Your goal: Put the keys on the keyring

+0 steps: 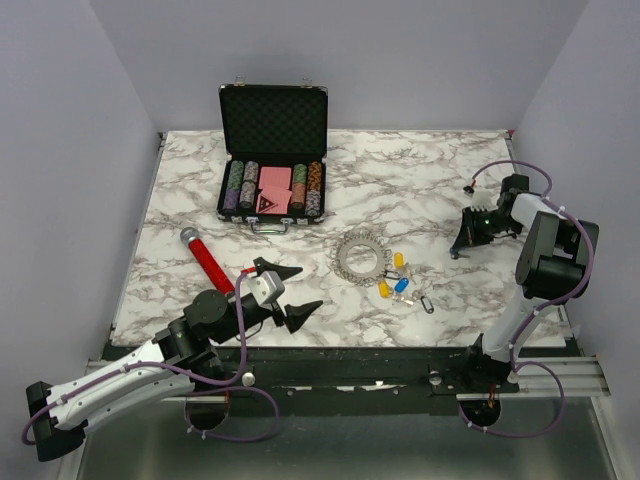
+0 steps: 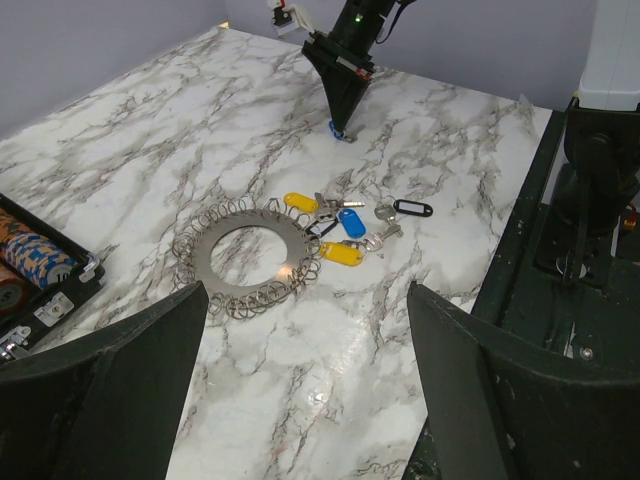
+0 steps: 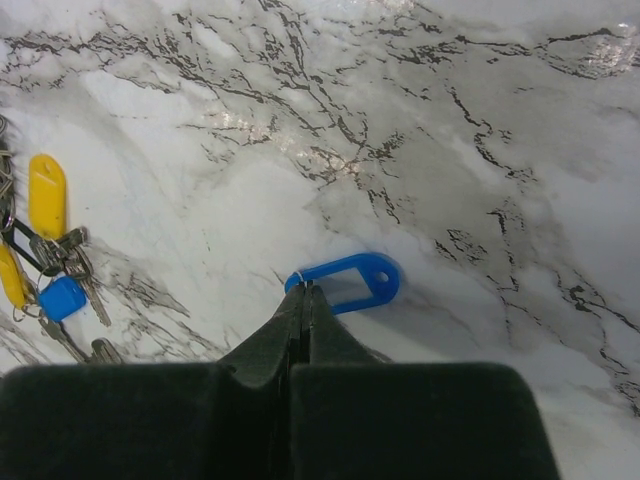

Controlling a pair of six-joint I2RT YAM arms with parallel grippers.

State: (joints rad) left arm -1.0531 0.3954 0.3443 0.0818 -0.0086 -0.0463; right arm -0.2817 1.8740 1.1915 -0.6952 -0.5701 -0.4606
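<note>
The keyring [image 1: 358,257], a silvery disc fringed with wire loops, lies mid-table; it also shows in the left wrist view [image 2: 245,258]. Several keys [image 1: 398,280] with yellow, blue and black heads lie in a cluster just right of it [image 2: 338,222], and show at the left edge of the right wrist view [image 3: 48,250]. My left gripper [image 1: 305,287] is open and empty, near the front edge, short of the ring [image 2: 305,300]. My right gripper [image 1: 457,252] is at the right, tips down on the table, shut on the end of a blue key tag [image 3: 352,281].
An open black case [image 1: 272,150] of poker chips stands at the back. A red-handled tool [image 1: 208,260] lies at the left by my left arm. A black-rimmed tag [image 2: 412,208] lies right of the keys. The table's front edge is close below the keys.
</note>
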